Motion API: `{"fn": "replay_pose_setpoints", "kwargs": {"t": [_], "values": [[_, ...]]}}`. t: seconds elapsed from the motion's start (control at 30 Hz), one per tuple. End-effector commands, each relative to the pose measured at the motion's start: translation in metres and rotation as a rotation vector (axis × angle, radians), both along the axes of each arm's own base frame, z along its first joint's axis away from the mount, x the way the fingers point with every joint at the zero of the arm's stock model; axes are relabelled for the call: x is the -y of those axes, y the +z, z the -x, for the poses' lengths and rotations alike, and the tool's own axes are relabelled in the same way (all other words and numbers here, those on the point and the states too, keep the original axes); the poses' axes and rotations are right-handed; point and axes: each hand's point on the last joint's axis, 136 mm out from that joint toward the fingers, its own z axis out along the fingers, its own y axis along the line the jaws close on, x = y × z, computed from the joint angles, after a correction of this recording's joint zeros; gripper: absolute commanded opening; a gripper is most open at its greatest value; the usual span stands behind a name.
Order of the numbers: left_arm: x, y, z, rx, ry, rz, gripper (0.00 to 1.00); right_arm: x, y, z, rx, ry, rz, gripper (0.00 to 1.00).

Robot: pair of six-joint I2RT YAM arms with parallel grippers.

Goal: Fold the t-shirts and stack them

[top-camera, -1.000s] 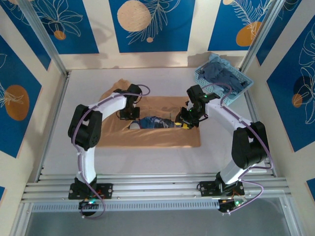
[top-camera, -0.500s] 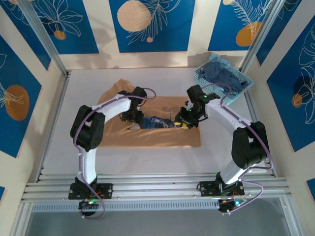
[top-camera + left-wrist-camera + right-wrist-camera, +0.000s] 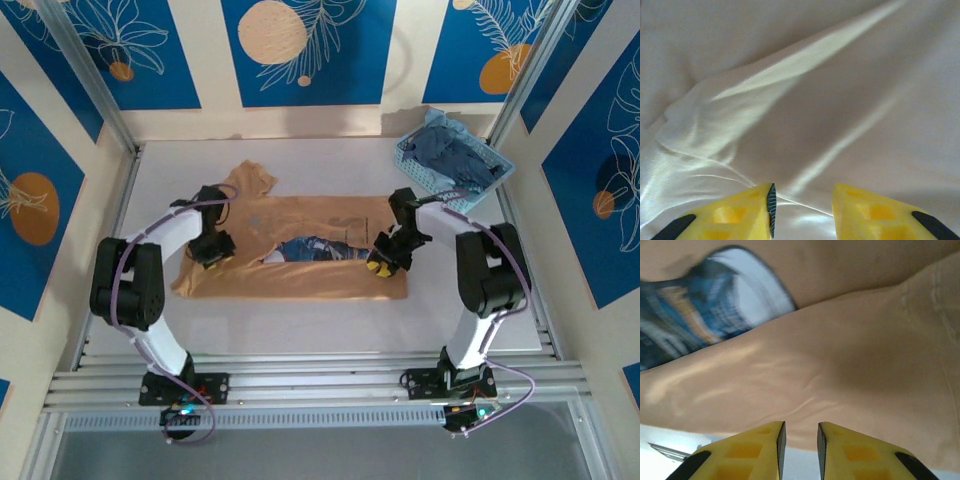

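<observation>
1. The left gripper (image 3: 802, 200) has its yellow jaws moderately parted. Nothing lies between them, and they sit low over pale, creased cloth.
2. The right gripper (image 3: 797, 432) shows a narrow gap between its jaws. They hang over the near hem of the cloth, with white counter (image 3: 670, 445) visible past it.
3. Both are over the tan-orange t-shirt (image 3: 300, 280), which lies spread at the counter's middle. From the top camera, the left gripper (image 3: 213, 250) is at the shirt's 9 o'clock side and the right gripper (image 3: 385, 262) is near its 4 o'clock corner.
4. A blue print (image 3: 315, 248) shows at the shirt's centre, partly covered by folded cloth. It is too blurred to read.
5. A sleeve points to 11 o'clock.
6. At the counter's 1 o'clock, well apart from the tan-orange shirt, the slate-blue t-shirt (image 3: 450, 155) is heaped in a light blue lattice basket (image 3: 420, 178).
</observation>
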Motion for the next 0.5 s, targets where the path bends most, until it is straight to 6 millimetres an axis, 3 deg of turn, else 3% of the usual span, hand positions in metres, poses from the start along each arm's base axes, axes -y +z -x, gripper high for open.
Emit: {"fn": "replay_pose_setpoints", "kwargs": {"t": [0.0,0.2,0.47], "values": [[-0.002,-0.018,0.02,-0.079,0.09,0.023,0.33,-0.002,-0.007,0.011,-0.093,0.022,0.019,0.27],[-0.015,-0.039,0.071,-0.202,0.207,-0.027,0.33,0.002,-0.025,0.042,-0.216,0.061,0.073,0.28],[-0.027,-0.034,0.135,-0.254,0.317,-0.058,0.33,-0.004,-0.023,0.084,-0.278,0.136,0.079,0.3]]}}
